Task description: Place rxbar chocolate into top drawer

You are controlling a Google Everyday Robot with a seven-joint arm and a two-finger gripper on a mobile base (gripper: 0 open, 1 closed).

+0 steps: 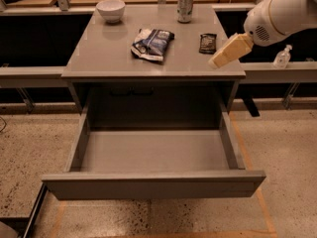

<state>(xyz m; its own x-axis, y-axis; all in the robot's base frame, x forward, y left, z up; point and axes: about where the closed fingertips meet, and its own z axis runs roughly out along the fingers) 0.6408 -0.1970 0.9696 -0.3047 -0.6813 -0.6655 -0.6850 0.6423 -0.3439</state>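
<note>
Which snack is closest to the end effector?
The dark rxbar chocolate, beside the end effector at the table's right edge; the blue-and-white chip bag is farther.

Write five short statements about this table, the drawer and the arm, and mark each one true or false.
1. The rxbar chocolate lies on the table. True.
2. The top drawer is shut. False: it is pulled wide open.
3. The gripper holds the bar. False: it is at the table's right edge, just beside the bar, which lies flat on the top.
4. The chip bag lies to the left of the bar. True.
5. The can stands inside the bowl. False: the can stands at the back of the table, well apart from the bowl at the back left.
</note>
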